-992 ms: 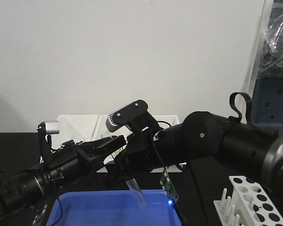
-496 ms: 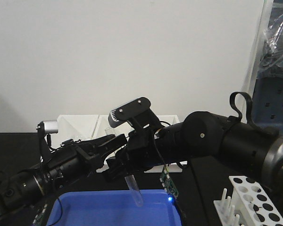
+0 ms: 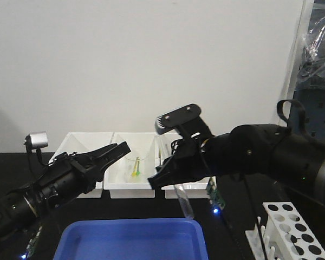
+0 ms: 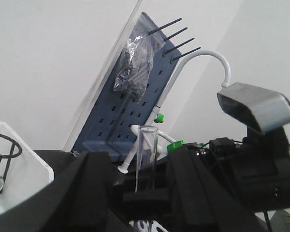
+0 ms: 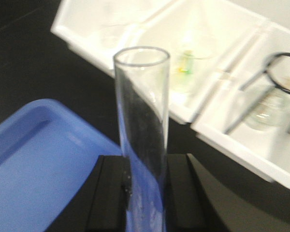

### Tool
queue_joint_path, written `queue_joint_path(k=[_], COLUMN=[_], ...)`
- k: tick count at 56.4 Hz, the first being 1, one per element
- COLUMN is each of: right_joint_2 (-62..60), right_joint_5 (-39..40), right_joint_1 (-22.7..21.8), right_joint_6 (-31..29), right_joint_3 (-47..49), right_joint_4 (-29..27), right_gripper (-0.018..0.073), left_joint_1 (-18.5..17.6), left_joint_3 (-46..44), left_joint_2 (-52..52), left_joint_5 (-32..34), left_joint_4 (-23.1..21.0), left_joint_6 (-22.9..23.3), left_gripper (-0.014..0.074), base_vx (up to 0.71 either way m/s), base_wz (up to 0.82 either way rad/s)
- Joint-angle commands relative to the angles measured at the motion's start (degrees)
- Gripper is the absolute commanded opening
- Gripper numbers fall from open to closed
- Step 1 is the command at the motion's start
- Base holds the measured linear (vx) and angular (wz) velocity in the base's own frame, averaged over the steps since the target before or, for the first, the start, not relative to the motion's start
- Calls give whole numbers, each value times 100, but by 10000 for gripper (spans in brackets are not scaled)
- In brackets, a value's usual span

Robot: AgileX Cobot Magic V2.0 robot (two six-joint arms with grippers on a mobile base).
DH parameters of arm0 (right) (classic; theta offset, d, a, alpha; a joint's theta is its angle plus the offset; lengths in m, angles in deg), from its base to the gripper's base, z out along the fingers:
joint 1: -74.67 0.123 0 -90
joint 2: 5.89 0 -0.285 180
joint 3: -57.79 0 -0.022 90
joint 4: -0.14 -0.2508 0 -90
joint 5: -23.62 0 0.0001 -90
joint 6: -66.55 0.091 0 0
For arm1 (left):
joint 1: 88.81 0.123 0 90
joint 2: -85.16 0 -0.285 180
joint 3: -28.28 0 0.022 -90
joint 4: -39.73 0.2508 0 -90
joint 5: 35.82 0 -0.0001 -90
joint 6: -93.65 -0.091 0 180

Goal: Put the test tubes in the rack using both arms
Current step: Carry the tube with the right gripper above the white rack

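Note:
My right gripper (image 3: 165,180) is shut on a clear test tube (image 3: 184,201), which hangs tilted below it over the back right corner of the blue tray (image 3: 130,241). In the right wrist view the tube (image 5: 142,111) stands pinched between the black fingers (image 5: 108,193). My left gripper (image 3: 122,149) is open and empty, off to the left of the tube and apart from it. In the left wrist view the tube (image 4: 147,150) shows beyond its wide-spread jaws. The white rack (image 3: 292,227) with round holes and pegs stands at the bottom right.
Three white open-front bins (image 3: 86,142) with glassware stand at the back, also in the right wrist view (image 5: 222,104). A blue pegboard (image 3: 314,108) with a plastic bag stands at the right. The right arm stretches across above the rack.
The two grippers were together at the tube. The left gripper has let go and drawn back left. The right gripper has moved right with the tube, now more upright.

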Motion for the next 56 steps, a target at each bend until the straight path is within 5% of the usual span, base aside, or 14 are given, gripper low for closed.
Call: queue_joint_path(k=[1, 12, 25, 45, 56], right_joint_2=[-476, -1292, -2711, -2925, -2649], right_joint_5=[461, 805, 2579, 5401, 6000], right_joint_1=[-385, -1277, -2114, -2196, -2196], right_joint_6=[101, 66, -19, 302, 1208], right_joint_3=[210, -106, -2439, -4767, -4953], right_joint_4=[28, 38, 22, -346, 624], right_gripper=[-10, -10, -9, -8, -8], left_joint_1=[72, 150, 150, 150, 150], left_joint_3=[-175, -175, -175, -175, -175], left_joint_2=[259, 259, 259, 259, 259], left_joint_5=[431, 426, 422, 422, 422], left_joint_4=[-279, -272, -92, -93, -86], left_joint_6=[44, 49, 49, 53, 53], left_gripper=[418, 418, 418, 417, 417], base_vx=[0, 0, 0, 0, 0], base_wz=[0, 0, 0, 0, 0])
